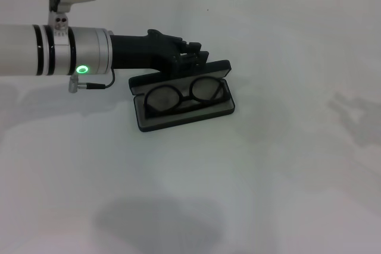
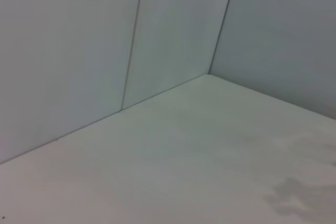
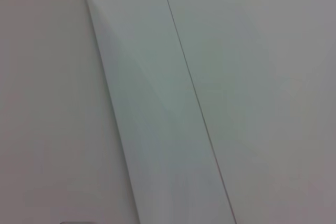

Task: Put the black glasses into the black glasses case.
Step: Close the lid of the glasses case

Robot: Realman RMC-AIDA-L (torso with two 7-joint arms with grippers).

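A plain white worktop (image 1: pixel 268 165) carries one thing directly: an open black glasses case (image 1: pixel 183 110), lying left of the middle. Faint grey shadows mark the worktop's surface near its front and right.

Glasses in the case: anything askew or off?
Slightly. The black glasses lie in the open black glasses case tilted, lenses propped toward the raised lid rather than flat. The left gripper sits behind the lid. No damage shows.

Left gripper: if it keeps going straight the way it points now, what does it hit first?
Probably the bare worktop right of the case: the left gripper points across the table past the lid's back edge, seemingly already at or touching it. The glasses lie in the tray in front.
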